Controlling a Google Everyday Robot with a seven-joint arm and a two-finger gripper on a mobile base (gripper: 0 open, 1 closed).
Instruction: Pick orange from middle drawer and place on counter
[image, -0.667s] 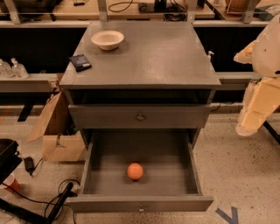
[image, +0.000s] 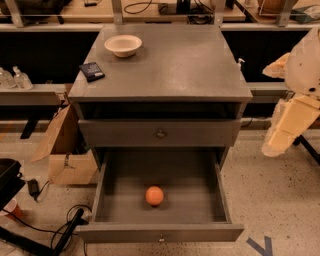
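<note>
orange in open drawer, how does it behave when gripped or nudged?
The orange is a smooth ball loose on the flat floor of the middle drawer, so a nudge would probably roll it. Small and smooth-skinned, so likely light but maybe slippery. The claw hangs right of the cabinet.

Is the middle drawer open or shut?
Open: the middle drawer is pulled out, the orange inside. The tool hangs right of it.

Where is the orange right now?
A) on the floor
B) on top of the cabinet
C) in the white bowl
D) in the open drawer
D: the orange sits inside the pulled-out middle drawer, and the end effector hangs off to the right of the counter, apart from it.
</note>
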